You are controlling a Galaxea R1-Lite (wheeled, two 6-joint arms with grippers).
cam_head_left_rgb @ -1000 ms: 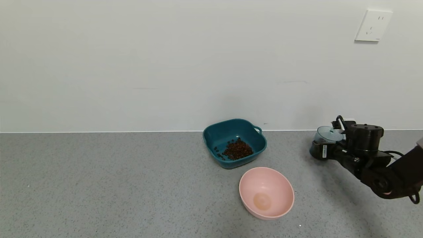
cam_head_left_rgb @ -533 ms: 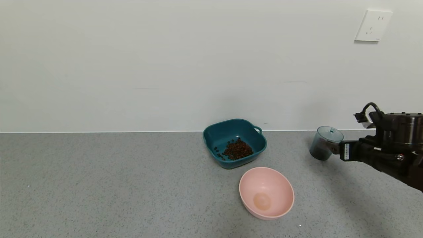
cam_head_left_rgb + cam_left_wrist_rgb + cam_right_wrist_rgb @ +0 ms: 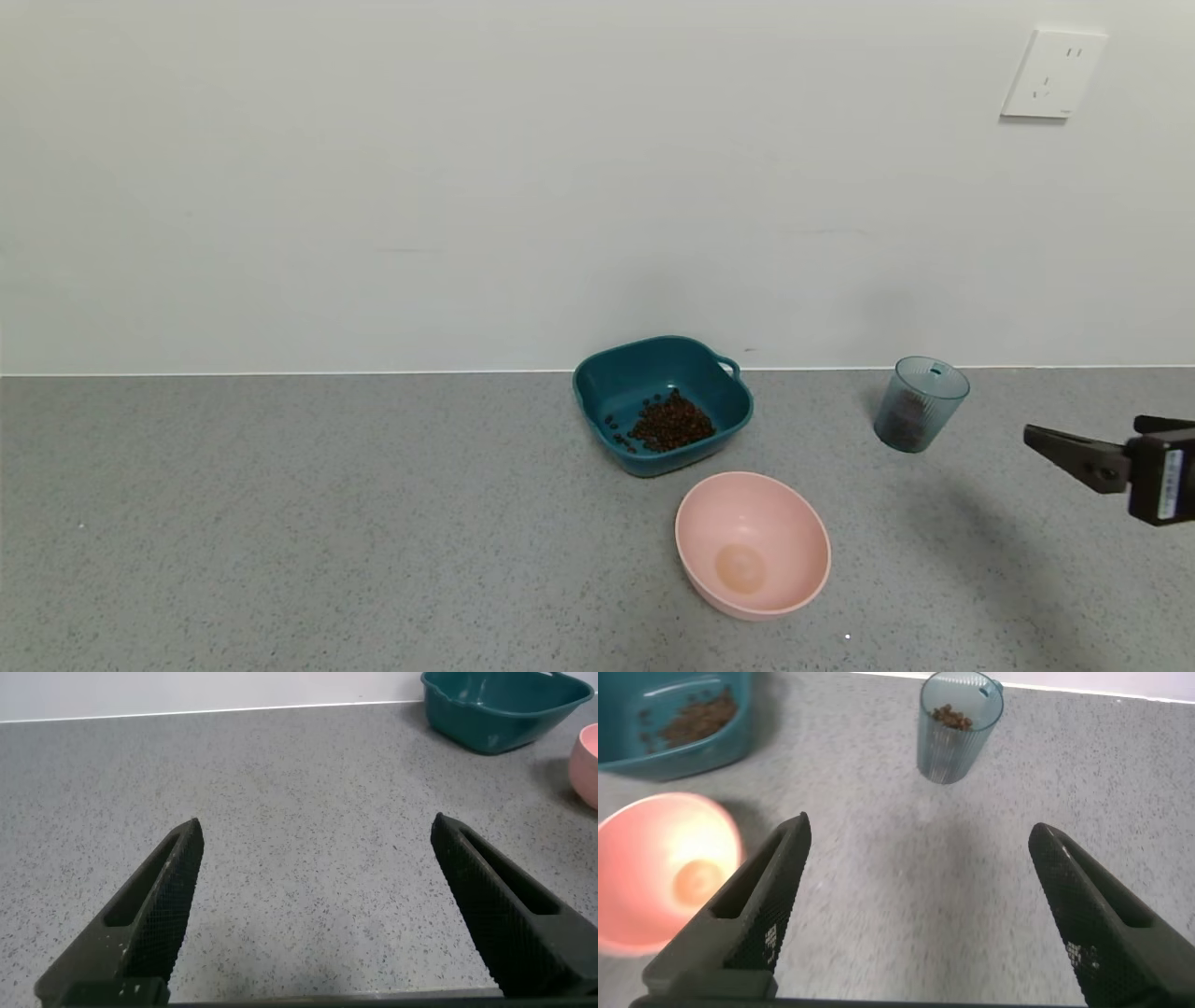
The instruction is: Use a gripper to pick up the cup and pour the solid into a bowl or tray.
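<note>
The cup point(image 3: 920, 406) stands upright on the grey counter near the wall, right of the teal basin point(image 3: 653, 345). A heap of brown bean-like pieces point(image 3: 670, 425) lies in the basin. A few brown pieces point(image 3: 948, 714) show inside the cup point(image 3: 957, 737) in the right wrist view. My right gripper point(image 3: 1083, 437) is open and empty at the right edge, well clear of the cup, which lies beyond its fingertips point(image 3: 920, 831). My left gripper point(image 3: 318, 826) is open and empty over bare counter, out of the head view.
A round pink bowl point(image 3: 752, 544) sits empty in front of the basin, also seen in the right wrist view point(image 3: 663, 868). The wall runs close behind basin and cup. A socket plate point(image 3: 1055, 73) is on the wall at upper right.
My right gripper has let go of the cup and drawn back to the right and towards me. The cup stays upright where it was set. Basin and pink bowl have not moved.
</note>
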